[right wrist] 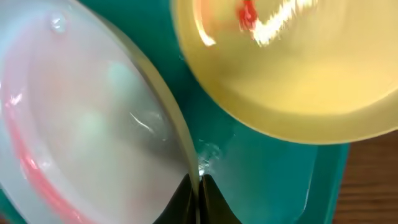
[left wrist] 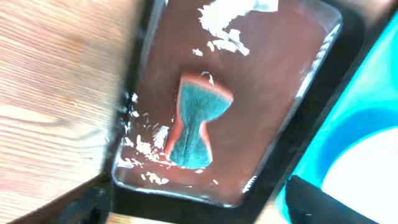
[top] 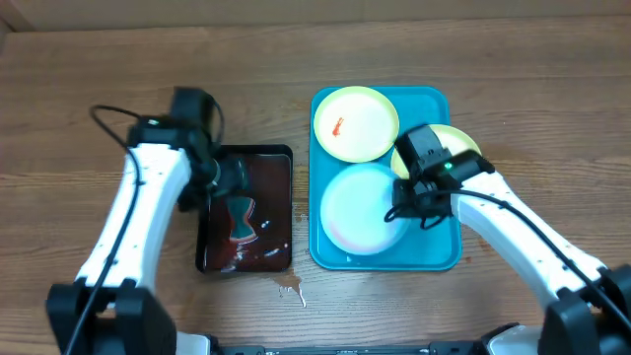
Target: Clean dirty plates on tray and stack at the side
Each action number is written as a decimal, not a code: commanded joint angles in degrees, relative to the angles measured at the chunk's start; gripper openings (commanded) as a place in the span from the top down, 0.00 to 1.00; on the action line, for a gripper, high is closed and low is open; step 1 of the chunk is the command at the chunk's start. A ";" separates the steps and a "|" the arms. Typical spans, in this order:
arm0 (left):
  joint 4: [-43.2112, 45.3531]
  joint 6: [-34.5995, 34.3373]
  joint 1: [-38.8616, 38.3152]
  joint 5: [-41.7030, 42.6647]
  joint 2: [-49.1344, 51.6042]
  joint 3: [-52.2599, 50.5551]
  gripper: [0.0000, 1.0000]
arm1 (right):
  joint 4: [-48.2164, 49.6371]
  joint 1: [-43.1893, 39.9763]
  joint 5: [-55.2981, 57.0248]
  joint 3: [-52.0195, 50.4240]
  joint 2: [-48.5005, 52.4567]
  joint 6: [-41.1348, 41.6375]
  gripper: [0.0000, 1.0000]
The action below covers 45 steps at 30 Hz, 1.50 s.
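The turquoise tray (top: 437,252) holds two plates: a yellow-green plate (top: 355,123) with a red smear and a second yellow-green plate (top: 458,140) partly under my right arm; a pale blue-white plate (top: 360,207) is held up above the tray. My right gripper (top: 406,204) is shut on the pale plate's right rim. In the right wrist view its fingertips (right wrist: 199,186) pinch that rim, the pale plate (right wrist: 81,124) shows a pink-red streak, and the smeared yellow plate (right wrist: 292,68) lies beyond. My left gripper (top: 233,177) hangs open over the dark tray, holding nothing.
A dark brown-black tray (top: 274,173) left of the turquoise one holds a wet hourglass-shaped sponge (top: 242,219), also seen as the sponge (left wrist: 194,121) with foam specks around it. A small brown spill (top: 289,287) marks the wooden table near the front.
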 commanded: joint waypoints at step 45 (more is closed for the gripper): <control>-10.69 0.92 10.64 1.07 -9.03 22.25 0.00 | 20.94 45.29 68.15 16.59 7.13 -9.22 0.96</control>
